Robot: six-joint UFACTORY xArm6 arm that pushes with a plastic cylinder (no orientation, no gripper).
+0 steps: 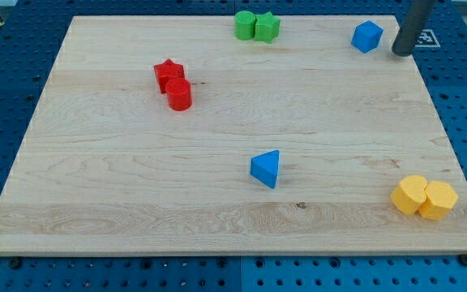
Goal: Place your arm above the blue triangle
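Observation:
The blue triangle [266, 169] lies on the wooden board [136, 186], a little right of the middle and toward the view's bottom. My tip [400, 52] is at the view's top right, near the board's right edge, far up and to the right of the blue triangle. It stands just right of a blue cube-like block [367, 36], apart from it.
Two green blocks [256, 26] sit together at the top edge. A red star [169, 74] touches a red cylinder [179, 95] at the upper left. Two yellow blocks [424, 197] sit together at the bottom right. A blue pegboard surrounds the board.

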